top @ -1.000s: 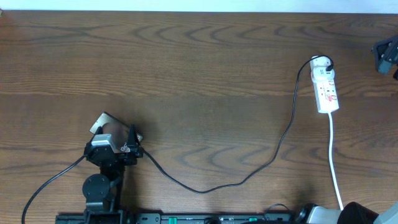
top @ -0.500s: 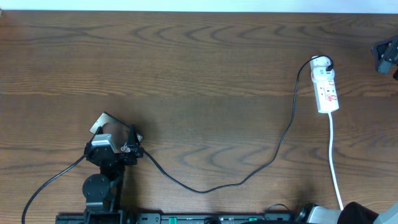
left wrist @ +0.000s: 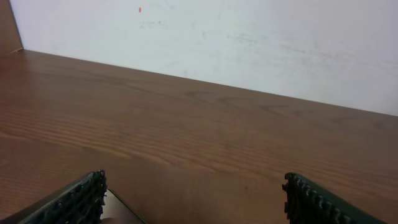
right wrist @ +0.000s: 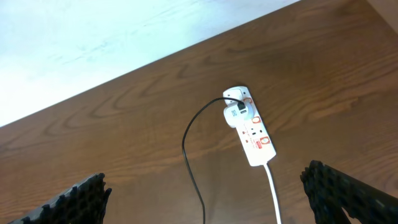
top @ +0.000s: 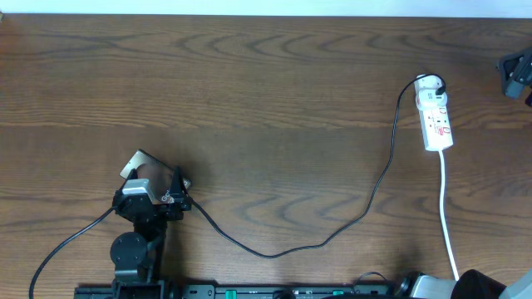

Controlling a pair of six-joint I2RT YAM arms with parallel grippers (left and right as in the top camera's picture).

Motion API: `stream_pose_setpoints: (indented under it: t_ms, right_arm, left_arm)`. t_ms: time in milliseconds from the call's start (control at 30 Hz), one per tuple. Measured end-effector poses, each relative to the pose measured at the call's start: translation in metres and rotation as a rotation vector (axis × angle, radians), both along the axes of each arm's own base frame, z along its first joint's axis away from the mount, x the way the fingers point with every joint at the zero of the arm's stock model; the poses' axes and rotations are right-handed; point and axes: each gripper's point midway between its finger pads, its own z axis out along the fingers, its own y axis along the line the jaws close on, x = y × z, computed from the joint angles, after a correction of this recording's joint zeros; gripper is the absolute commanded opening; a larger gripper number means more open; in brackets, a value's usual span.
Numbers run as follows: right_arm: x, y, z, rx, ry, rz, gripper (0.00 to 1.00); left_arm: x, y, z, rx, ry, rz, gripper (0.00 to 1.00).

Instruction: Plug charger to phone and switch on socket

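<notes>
Plainly, red switch marks dot the white socket.

Brown wood-grain table: dark veneer, wavy grain running lengthwise. Plain white wall meets table's far edge; faint grey scuffs, tiny red speck near top. Dark grey blocky object at table's right edge, cropped by frame, kind unclear.

One phone, one charger, one socket.
</notes>
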Motion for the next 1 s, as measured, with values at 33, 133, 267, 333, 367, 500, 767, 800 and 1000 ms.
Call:
stream_pose_setpoints:
  t_ms: [33, 133, 267, 333, 367, 500, 767, 800, 1000]
  right_arm:
    - [0.0, 0.0, 0.0, 0.0, 0.0, 0.0, 0.99]
    - [0.0, 0.0001, 0.0, 0.0, 0.0, 0.0, 0.99]
    - [0.0, 0.0001, 0.0, 0.0, 0.0, 0.0, 0.99]
    - [0.0, 0.0, 0.0, 0.0, 0.0, 0.0, 0.99]
    - [0.0, 0.0001, 0.0, 0.0, 0.0, 0.0, 0.99]
    - [0.0, 0.0001, 0.0, 0.0, 0.0, 0.001, 0.99]
    - [-0.0003, -0.0019, -0.0003, -0.008, 0.003, -0.007, 0.99]
    - [-0.0007, -0.003, -0.0008, -0.012, 0.006, -0.013, 0.99]
    - [0.0, 0.0003, -0.0016, -0.034, 0.013, -0.001, 0.99]
  left_arm:
    - [0.0, 0.0001, 0.0, 0.0, 0.0, 0.0, 0.89]
    - [0.0, 0.0001, 0.0, 0.0, 0.0, 0.0, 0.89]
    - [0.0, 0.0001, 0.0, 0.0, 0.0, 0.0, 0.89]
    - [0.0, 0.0001, 0.0, 0.0, 0.0, 0.0, 0.89]
    - [0.0, 0.0001, 0.0, 0.0, 0.0, 0.0, 0.89]
    - [0.0, 0.0001, 0.0, 0.0, 0.0, 0.0, 0.89]
    - [0.0, 0.0001, 0.0, 0.0, 0.0, 0.0, 0.89]
    - [0.0, 0.0001, 0.0, 0.0, 0.0, 0.0, 0.89]
    - [0.0, 0.0001, 0.0, 0.0, 0.0, 0.0, 0.89]
